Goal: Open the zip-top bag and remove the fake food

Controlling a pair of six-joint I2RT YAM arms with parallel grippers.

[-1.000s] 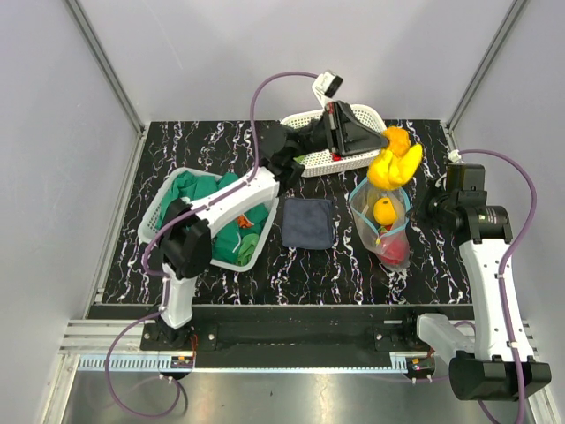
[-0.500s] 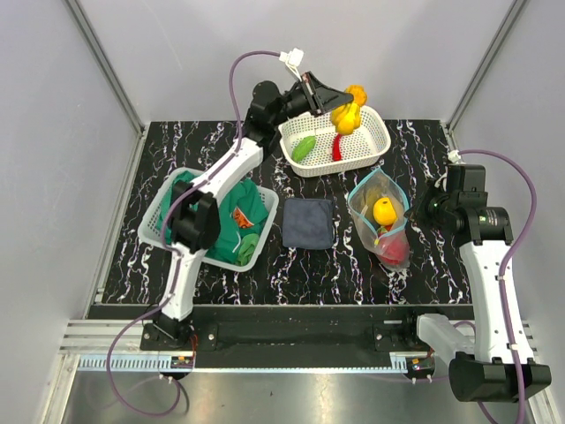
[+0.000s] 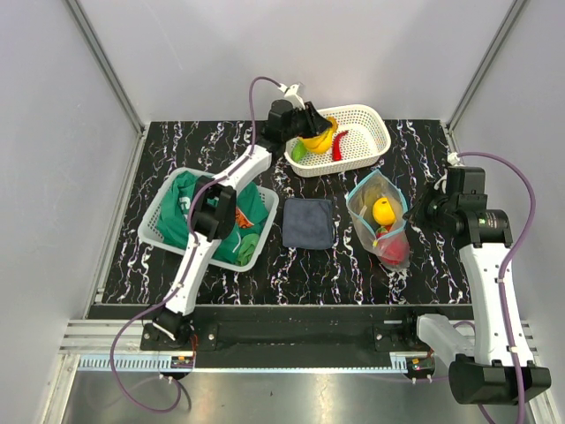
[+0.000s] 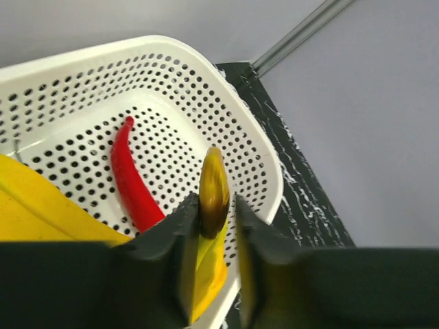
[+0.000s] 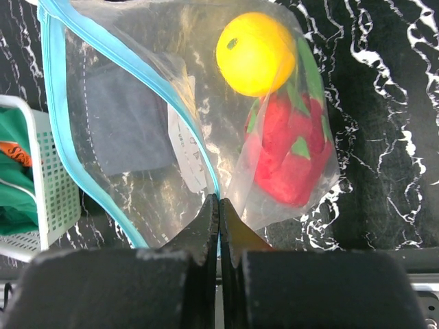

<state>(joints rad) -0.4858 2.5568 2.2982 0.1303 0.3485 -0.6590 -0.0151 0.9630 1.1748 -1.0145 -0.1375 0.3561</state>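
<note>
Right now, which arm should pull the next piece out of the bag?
Left. The right gripper is shut on the rim of the zip-top bag; the left gripper only has the banana over the white basket, free once released.

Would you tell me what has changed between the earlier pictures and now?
The left tool carried the banana from above the zip-top bag to the white basket and lowered it in; release unclear. The right tool stays shut on the bag's rim; bag and dark cloth unmoved.
</note>
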